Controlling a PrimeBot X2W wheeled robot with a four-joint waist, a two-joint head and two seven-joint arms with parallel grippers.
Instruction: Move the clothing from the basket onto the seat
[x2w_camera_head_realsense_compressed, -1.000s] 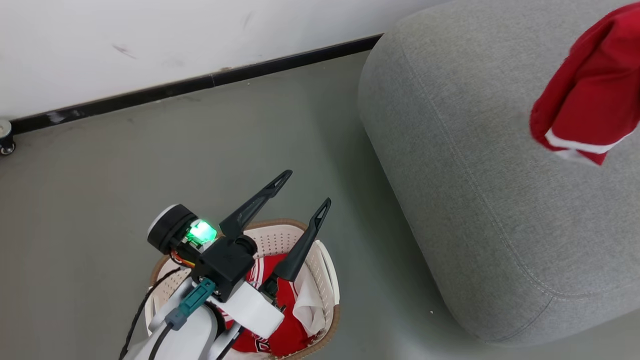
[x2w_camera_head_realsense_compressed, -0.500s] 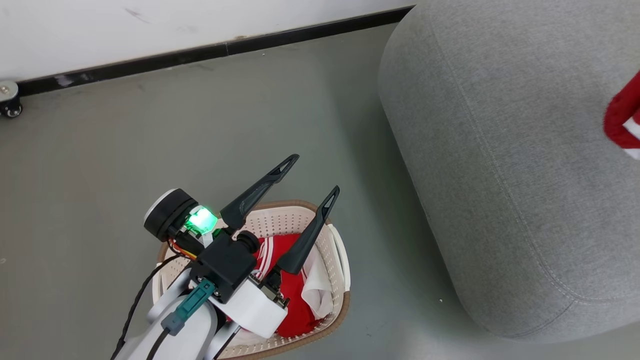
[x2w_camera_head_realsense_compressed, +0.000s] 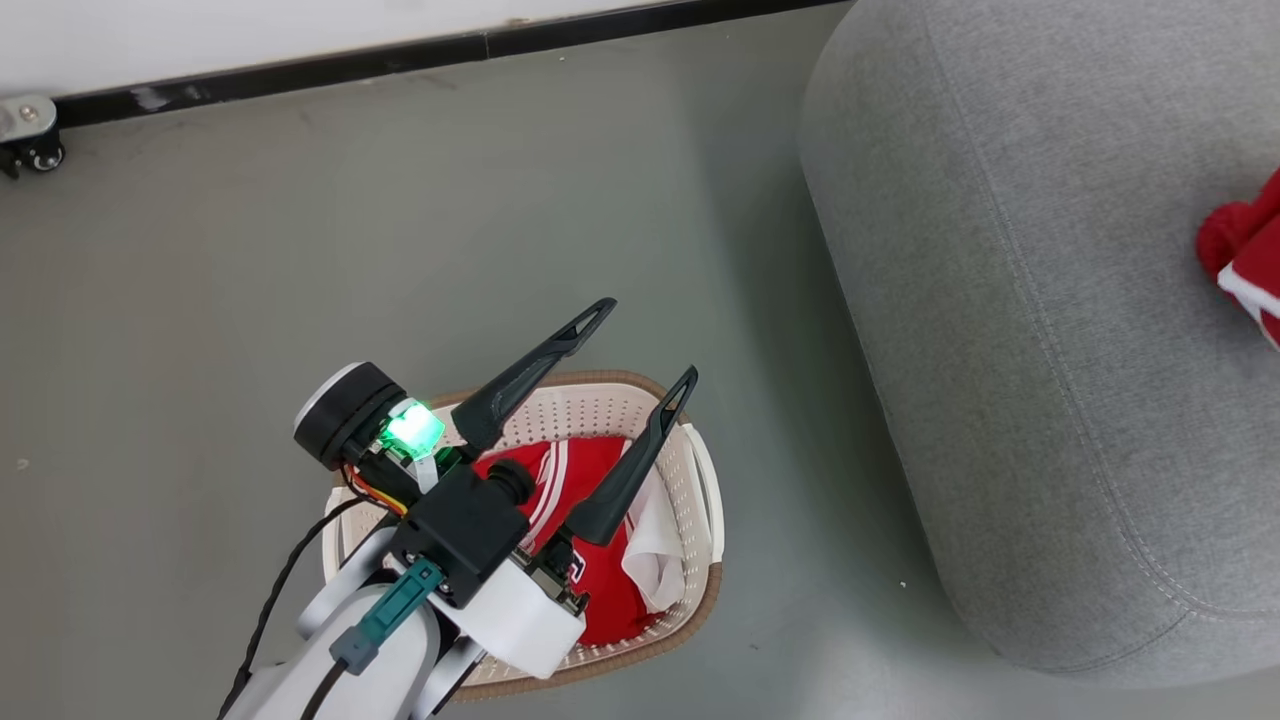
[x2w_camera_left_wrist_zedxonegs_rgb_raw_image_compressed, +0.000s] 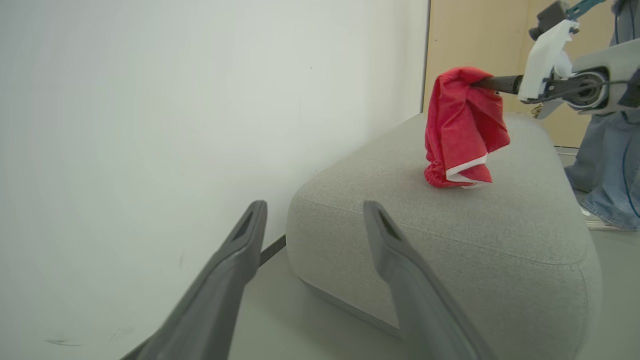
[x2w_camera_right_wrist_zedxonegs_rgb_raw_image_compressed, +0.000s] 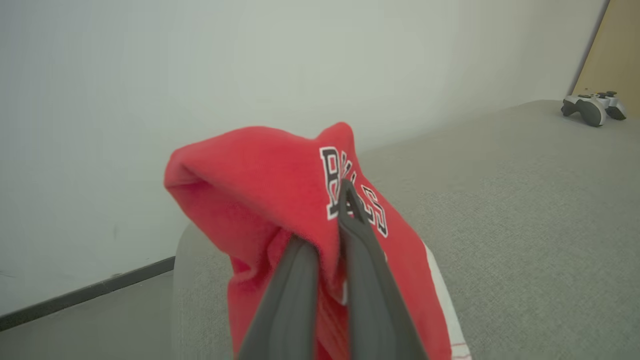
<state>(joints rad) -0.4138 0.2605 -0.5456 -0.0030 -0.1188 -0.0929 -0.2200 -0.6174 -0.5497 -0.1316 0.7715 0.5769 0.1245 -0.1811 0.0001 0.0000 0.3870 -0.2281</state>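
- Beside the seat (x2w_camera_head_realsense_compressed: 1050, 350), on the floor: the basket (x2w_camera_head_realsense_compressed: 702, 470) holds a red garment with white stripes (x2w_camera_head_realsense_compressed: 560, 470) and a white fold of cloth (x2w_camera_head_realsense_compressed: 655, 545); this load is not yet moved
- Above the basket, short of the seat: the left gripper (x2w_camera_head_realsense_compressed: 650, 337) hovers with jaws spread wide, holding nothing
- Over the seat top: the right gripper (x2w_camera_right_wrist_zedxonegs_rgb_raw_image_compressed: 327, 225) is clamped tight on a red garment with white trim (x2w_camera_left_wrist_zedxonegs_rgb_raw_image_compressed: 462, 125); its lower folds appear to touch the seat
- Progress, as judged: one item is at its delivery point, release pending; at least one more awaits pickup
- Writing: black-and-white lettering on the held garment begins with B and ends in S; a finger covers the middle
- On the far part of the seat: a grey game controller (x2w_camera_right_wrist_zedxonegs_rgb_raw_image_compressed: 592, 107)
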